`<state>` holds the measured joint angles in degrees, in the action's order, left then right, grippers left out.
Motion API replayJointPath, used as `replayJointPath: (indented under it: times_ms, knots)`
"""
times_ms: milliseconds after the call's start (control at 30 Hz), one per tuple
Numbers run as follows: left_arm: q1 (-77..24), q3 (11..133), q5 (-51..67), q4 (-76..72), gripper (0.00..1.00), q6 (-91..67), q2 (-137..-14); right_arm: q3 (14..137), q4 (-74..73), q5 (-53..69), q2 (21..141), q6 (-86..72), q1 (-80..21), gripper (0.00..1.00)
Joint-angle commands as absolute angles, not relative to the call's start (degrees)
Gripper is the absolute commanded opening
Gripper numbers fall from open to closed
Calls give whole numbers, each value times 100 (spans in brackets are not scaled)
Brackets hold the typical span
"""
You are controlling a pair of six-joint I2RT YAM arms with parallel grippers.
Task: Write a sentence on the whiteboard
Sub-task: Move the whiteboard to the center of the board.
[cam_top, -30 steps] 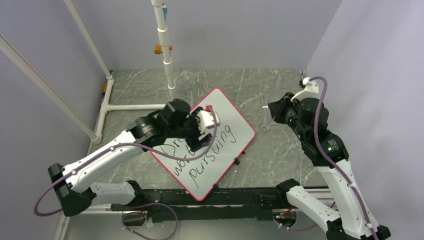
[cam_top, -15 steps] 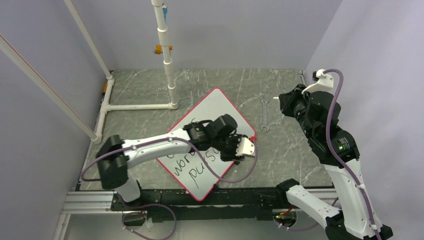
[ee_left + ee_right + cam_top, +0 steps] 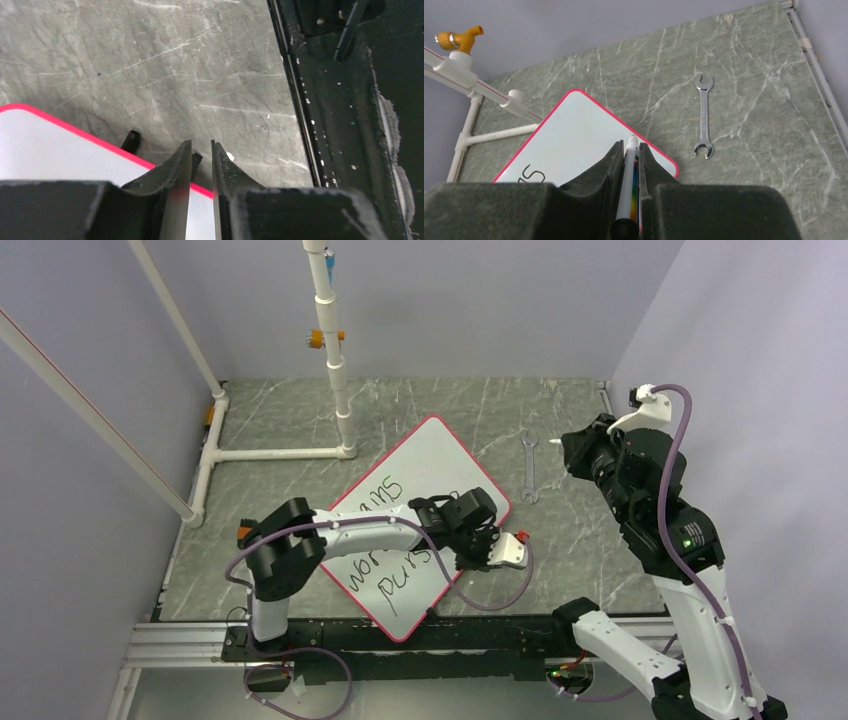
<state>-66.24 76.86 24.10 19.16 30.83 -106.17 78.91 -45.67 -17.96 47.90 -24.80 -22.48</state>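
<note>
Nearest us, the left gripper [image 3: 201,146] is down at the near right edge of the whiteboard [image 3: 440,455], its jaws narrow with a slim gap, and a small black piece [image 3: 196,160] sits at their tips just beside the red rim; we cannot tell whether they pinch it. The board lies mid-table, turned like a diamond, with the sentence [image 3: 392,575] on its near half, partly under the left arm. Farther right, past a wrench [image 3: 530,468], the right gripper [image 3: 629,149] is clamped on the marker pen [image 3: 627,192], held above the table. We judge the writing done and the piece, perhaps a cap, being fetched; next calls for a square pinch clear of the rim
</note>
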Motion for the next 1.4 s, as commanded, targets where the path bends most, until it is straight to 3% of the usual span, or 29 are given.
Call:
replayJointPath:
  times_ms: [0, 433, 1367]
  knots:
    - [-6671, 7888, 2398, 1414, 24, 3085, -10912, 7852, -4558, -1854, 4723, -2367, -2249, 0]
    - [-6642, 7934, 1324, 1326, 18, 3120, -11514, 7805, -4606, -1837, 4658, -2335, -2240, 0]
    - [-6012, 7308, 971, 1620, 20, 3501, -11299, 7595, -4536, -1811, 4621, -2294, -2241, 0]
